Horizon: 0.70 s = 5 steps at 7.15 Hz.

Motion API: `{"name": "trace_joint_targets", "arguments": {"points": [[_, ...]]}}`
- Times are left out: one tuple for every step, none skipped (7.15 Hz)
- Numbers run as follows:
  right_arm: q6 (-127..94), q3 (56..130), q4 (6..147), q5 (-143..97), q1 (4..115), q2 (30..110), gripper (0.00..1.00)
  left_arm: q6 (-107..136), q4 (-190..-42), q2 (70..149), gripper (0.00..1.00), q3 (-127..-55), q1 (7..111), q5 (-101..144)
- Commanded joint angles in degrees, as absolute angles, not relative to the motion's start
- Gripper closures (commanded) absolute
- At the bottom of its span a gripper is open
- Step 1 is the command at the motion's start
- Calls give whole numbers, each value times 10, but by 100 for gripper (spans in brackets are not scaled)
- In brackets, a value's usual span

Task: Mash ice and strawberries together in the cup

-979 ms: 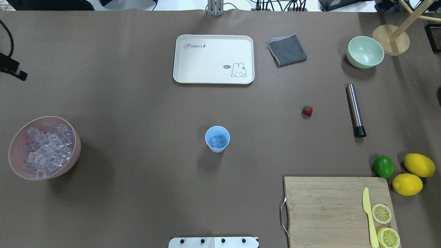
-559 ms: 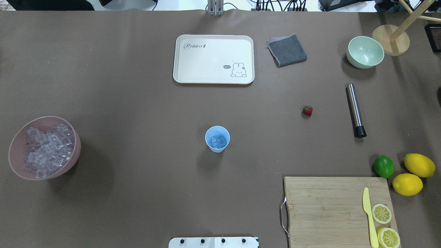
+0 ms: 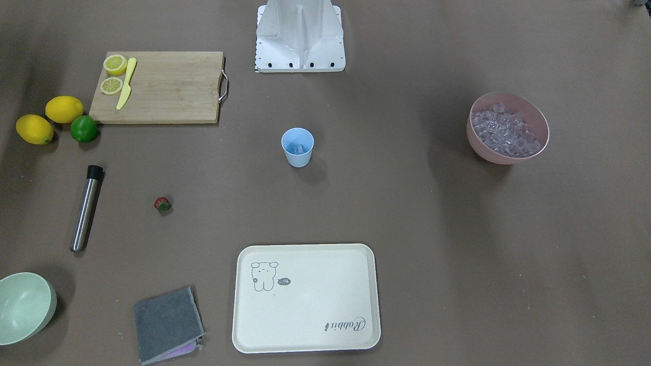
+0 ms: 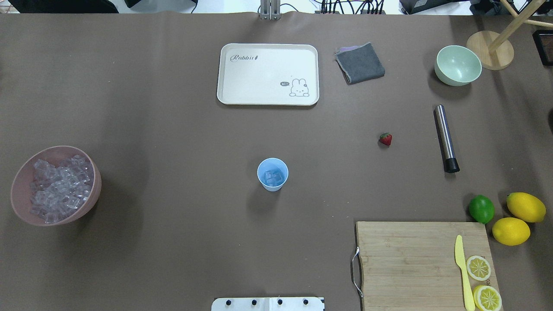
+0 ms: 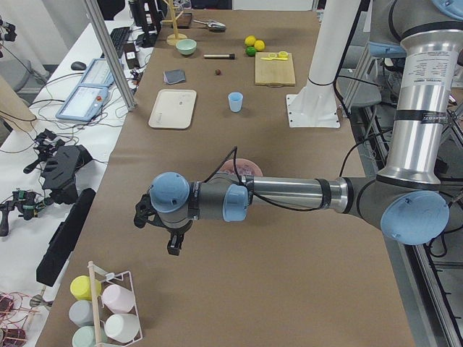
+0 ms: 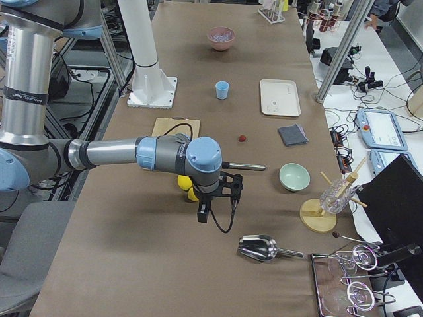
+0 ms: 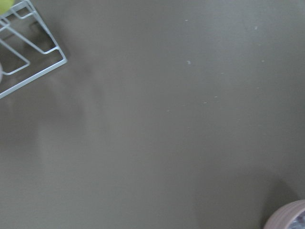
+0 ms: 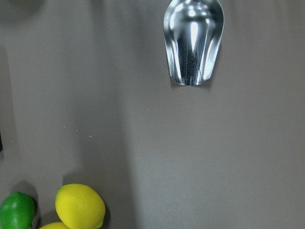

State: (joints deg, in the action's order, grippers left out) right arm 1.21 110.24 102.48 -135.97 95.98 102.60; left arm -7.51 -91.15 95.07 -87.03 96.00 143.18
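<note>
Broadly: a long table point(image 4: 173, 129) under a brown sheet, creased faintly. White benches run along its far side, loaded with screens, cables and tools. The robot's white base point(image 3: 300, 35) sits at the middle of the near edge. The cup point(image 4: 272, 174) stands upright at mid-table, well apart from everything else, with ice point(image 4: 274, 177) in its bottom. The strawberry point(image 4: 386, 139) lies on the sheet to the robot's right of the cup, near a steel muddler point(image 4: 445, 134) lying flat. Toward the left end, a pink bowl point(image 4: 19, 181) holds a heap of cubes point(image 4: 58, 190); a wide stretch of brown sheet separates it from the cup. Along the far edge are a cream tray point(image 4: 268, 73), a folded grey cloth point(image 4: 360, 63), a pale green bowl point(image 4: 458, 65) and a wooden stand point(image 4: 490, 49). The near right corner is crowded: cutting board point(image 4: 410, 259), yellow knife point(image 4: 462, 272), lemon halves point(image 4: 478, 267), with a lime point(image 4: 481, 208) and two lemons point(image 4: 525, 207) touching just beside it. The left gripper point(image 5: 172, 244) hangs above the sheet beyond the pink bowl, near a wire rack point(image 5: 108, 303) of pastel cups at the table's end. The right gripper point(image 6: 205, 212) hangs over the opposite end, between the lemons and a metal scoop point(image 6: 261, 247). For both grippers I cannot tell whether the fingers are spread or closed; each appears only in a side view.
</note>
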Motion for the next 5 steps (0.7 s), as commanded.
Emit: {"name": "trace_joint_targets", "arguments": {"points": [[12, 1103, 1025, -1360, 960, 1027, 0, -41, -913, 961, 3, -872, 976, 1443], [12, 1102, 1024, -1360, 960, 1027, 0, -21, -915, 964, 3, -873, 978, 1468], [12, 1102, 1024, -1360, 960, 1027, 0, -5, -916, 977, 3, -872, 978, 1477], [12, 1102, 1024, -1360, 960, 1028, 0, 54, -915, 985, 3, -877, 978, 1477], [12, 1103, 1024, -1360, 960, 1029, 0, 130, -912, 993, 3, -897, 975, 1464]]}}
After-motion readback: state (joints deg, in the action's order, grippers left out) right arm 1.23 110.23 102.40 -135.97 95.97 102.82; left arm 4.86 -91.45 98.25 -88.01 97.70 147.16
